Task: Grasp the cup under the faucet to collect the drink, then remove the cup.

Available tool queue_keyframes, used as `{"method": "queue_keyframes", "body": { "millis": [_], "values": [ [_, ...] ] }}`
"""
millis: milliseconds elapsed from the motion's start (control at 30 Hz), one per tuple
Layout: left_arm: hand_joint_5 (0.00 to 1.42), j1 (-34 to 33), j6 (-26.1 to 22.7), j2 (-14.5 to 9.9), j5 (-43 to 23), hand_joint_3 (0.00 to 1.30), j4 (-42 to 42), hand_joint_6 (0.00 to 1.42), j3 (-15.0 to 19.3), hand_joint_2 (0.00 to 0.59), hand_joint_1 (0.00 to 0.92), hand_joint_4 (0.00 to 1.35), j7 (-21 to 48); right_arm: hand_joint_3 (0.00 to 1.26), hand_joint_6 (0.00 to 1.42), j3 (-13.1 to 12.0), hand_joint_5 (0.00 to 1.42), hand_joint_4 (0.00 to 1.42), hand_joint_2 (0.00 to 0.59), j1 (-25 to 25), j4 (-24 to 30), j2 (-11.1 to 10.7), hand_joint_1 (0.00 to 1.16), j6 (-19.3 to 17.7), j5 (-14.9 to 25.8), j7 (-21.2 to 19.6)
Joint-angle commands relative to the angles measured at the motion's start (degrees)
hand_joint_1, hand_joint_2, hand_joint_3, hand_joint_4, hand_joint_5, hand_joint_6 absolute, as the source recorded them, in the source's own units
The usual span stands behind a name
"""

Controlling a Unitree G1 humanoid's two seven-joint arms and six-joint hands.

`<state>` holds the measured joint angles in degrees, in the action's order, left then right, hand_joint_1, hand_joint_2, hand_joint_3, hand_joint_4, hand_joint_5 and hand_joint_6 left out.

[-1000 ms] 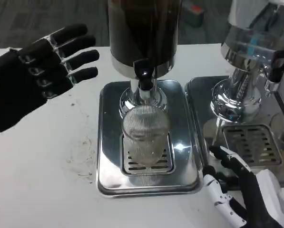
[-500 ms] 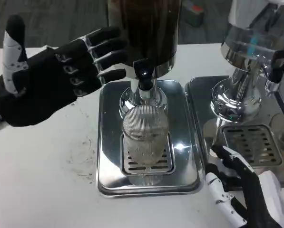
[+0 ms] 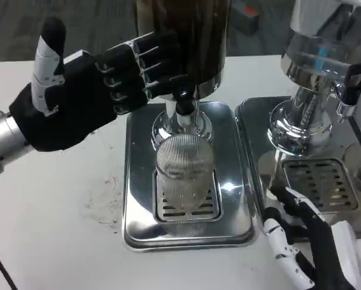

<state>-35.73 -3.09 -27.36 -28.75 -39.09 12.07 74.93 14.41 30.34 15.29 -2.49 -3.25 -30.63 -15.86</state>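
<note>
While the left robot hand (image 3: 86, 96) (spread) hides the faucet (image 3: 181, 96), the cup (image 3: 184, 172) stands clear.

- The ribbed clear cup (image 3: 185, 171) is standing upright on the slotted grate of the steel drip tray (image 3: 139, 181), right under the black faucet (image 3: 183, 95) of the dark drink dispenser (image 3: 184, 36).
- The left hand (image 3: 86, 90) is hovering above the tabletop (image 3: 53, 229), its fingers (image 3: 150, 60) stretched toward the faucet and its thumb pointing up; whether they are touching the faucet is not clear.
- The right hand (image 3: 304, 241) is lying low beside the tray's right front corner, fingers apart, holding nothing.
- A second, clear dispenser (image 3: 319, 66) is standing to the right on its own tray.
</note>
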Motion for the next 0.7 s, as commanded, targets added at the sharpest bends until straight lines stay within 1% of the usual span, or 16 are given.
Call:
{"method": "queue_keyframes", "body": {
  "millis": [33, 267, 500, 600, 700],
  "values": [
    [0.02, -1.1, 2.0, 1.0, 1.4, 0.12, 0.3, 0.05, -0.6, 0.042, 0.0, 0.0, -0.5, 0.27, 0.31, 0.0, 0.23, 0.22, 0.42, 0.5, -1.8, 0.2, 0.22, 1.0, 0.9, 0.4],
    [0.03, -1.5, 2.9, 2.3, 2.0, 0.14, 0.5, 0.05, -1.5, 0.048, 0.0, 0.01, -0.6, 0.27, 0.32, -0.2, 0.23, 0.22, 0.42, 0.4, -2.1, 0.5, 0.22, 1.2, 1.7, 0.3],
    [0.03, -2.1, 5.6, 3.7, 3.8, 0.14, 0.4, 0.05, -2.9, 0.048, 0.0, 0.01, -1.0, 0.27, 0.32, -0.3, 0.23, 0.22, 0.419, 0.7, -2.5, 1.0, 0.22, 1.0, 2.3, 0.0],
    [0.03, -2.2, 7.6, 4.4, 4.9, 0.14, 0.5, 0.05, -3.8, 0.048, 0.0, 0.01, -1.6, 0.27, 0.32, -0.5, 0.24, 0.22, 0.415, 0.8, -2.8, 1.2, 0.22, 0.8, 2.5, -0.2],
    [0.03, -2.2, 10.1, 4.7, 6.1, 0.14, 0.6, 0.05, -4.5, 0.048, 0.0, 0.01, -2.1, 0.27, 0.32, -0.5, 0.24, 0.22, 0.414, 0.9, -3.0, 1.4, 0.21, 0.7, 2.6, -0.4]
  ]
}}
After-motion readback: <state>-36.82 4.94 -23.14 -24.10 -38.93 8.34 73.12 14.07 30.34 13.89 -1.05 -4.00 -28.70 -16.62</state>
